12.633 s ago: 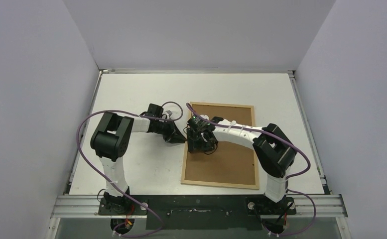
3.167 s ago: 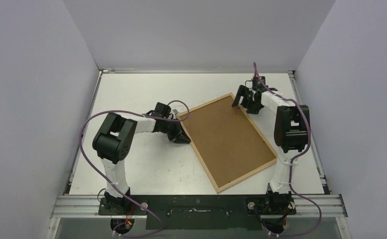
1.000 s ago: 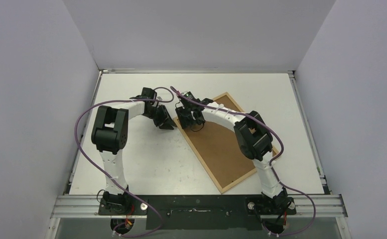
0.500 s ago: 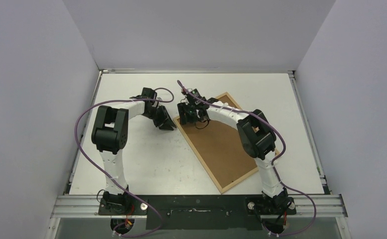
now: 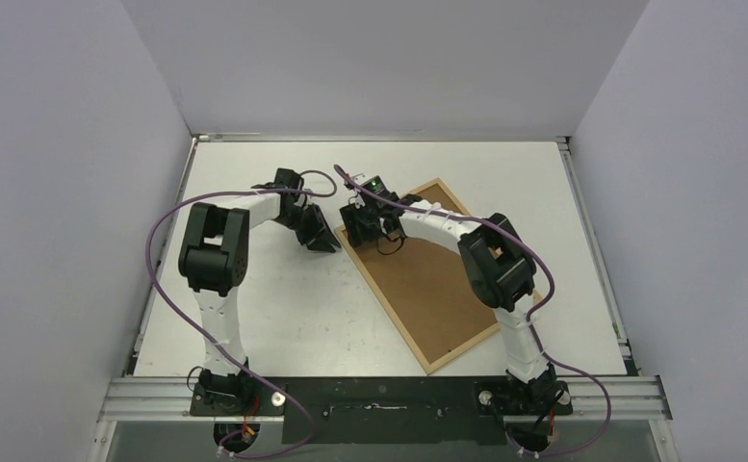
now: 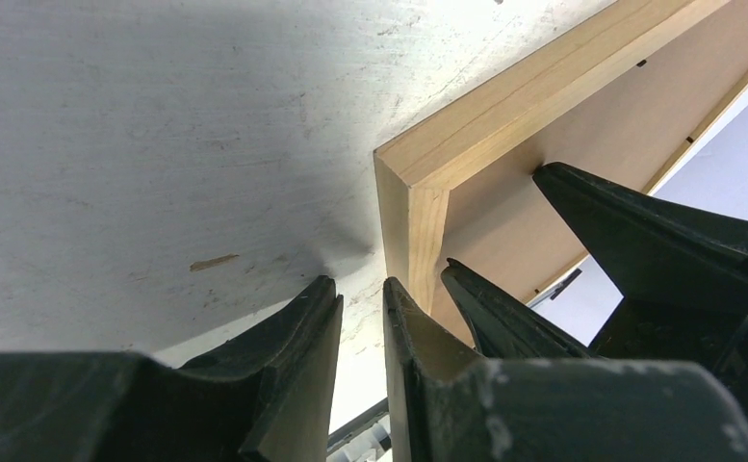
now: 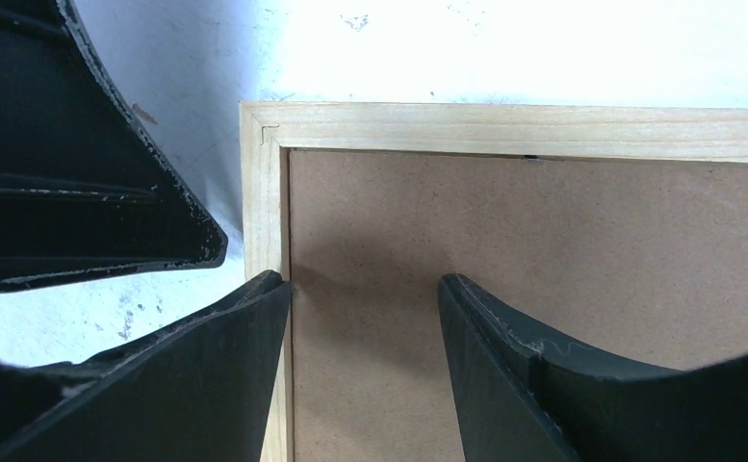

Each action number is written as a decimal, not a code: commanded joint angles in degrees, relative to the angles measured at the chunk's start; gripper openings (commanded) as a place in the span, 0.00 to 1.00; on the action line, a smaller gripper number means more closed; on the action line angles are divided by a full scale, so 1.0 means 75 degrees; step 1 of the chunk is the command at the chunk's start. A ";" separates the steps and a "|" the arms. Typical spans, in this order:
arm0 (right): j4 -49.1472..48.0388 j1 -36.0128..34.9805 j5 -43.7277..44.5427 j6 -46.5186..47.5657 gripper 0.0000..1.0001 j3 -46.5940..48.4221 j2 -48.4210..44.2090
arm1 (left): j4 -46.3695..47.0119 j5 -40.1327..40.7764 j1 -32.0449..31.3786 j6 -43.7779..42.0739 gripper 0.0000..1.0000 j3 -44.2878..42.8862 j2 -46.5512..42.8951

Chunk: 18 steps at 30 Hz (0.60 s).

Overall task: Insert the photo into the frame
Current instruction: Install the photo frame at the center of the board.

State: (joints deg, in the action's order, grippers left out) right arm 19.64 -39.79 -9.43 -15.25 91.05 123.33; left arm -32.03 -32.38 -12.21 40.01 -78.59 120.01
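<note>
Top external view: the frame (image 5: 386, 306), thin pale wood strips with visible grain, lies flat and askew on the scuffed white surface (image 5: 273, 318), filled by a matte brown hardboard panel (image 5: 437, 284). The right end effector (image 7: 362, 284) stands wide over the frame's left corner, one tapered black finger at the strip's inner edge. The left end effector (image 6: 360, 289), narrow and empty, sits just outside that corner.

The top external camera looks down from high behind the near edge onto the whole flat white table (image 5: 283, 318); the left wrist camera looks obliquely, the right nearly straight down, both very close, sharing one corner of the thin light-wood rectangular frame (image 6: 504, 111) (image 7: 543, 125).
</note>
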 commanded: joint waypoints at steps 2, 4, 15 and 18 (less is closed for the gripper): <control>0.0859 -0.0015 -0.0043 0.0331 0.60 -0.0515 0.0071 | -0.0447 0.0701 0.0025 -0.0260 0.23 -0.0094 0.0530; 0.0865 -0.0003 -0.0085 0.0376 0.60 -0.0567 0.0017 | -0.0336 0.0547 0.0049 -0.0203 0.23 -0.0109 0.0473; 0.0880 0.0032 -0.0324 0.0485 0.61 -0.0676 -0.0117 | 0.1053 -0.0392 0.0272 0.0489 0.29 0.0005 0.0101; 0.0973 0.0033 -0.0336 0.0555 0.61 -0.0658 -0.0165 | 0.0584 -0.0095 0.0263 0.0467 0.32 -0.0297 0.0355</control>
State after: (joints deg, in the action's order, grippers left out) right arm 17.65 -39.77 -11.07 -11.70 88.97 122.34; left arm -27.20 -37.10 -10.68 43.66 -77.58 120.62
